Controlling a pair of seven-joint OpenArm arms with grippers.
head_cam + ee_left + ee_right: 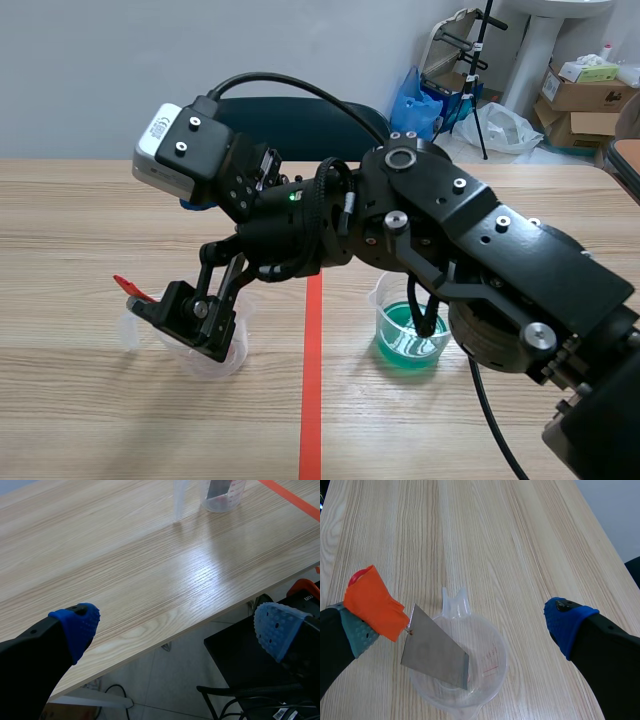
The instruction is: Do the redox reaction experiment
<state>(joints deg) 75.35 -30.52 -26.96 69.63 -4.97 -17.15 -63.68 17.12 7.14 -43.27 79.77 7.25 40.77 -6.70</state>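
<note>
A clear plastic beaker (492, 655) stands on the wooden table, left of the orange-red line. A grey metal sheet (435, 652) leans inside it, and its orange tape tab (372, 602) rests against one finger pad (362, 632). My right gripper (465, 625) hangs open over this beaker (215, 355), its fingers wide apart; the arm reaches across from the right (190, 320). A second beaker of green liquid (410, 335) stands right of the line, under that arm. My left gripper (177, 630) is open and holds nothing, out past the table's edge.
In the left wrist view the clear beaker (222, 495) is far ahead on the table (150, 570), with floor and a black chair (250, 655) below the gripper. Behind the table are a dark chair (300, 120), cardboard boxes (585, 100) and bags.
</note>
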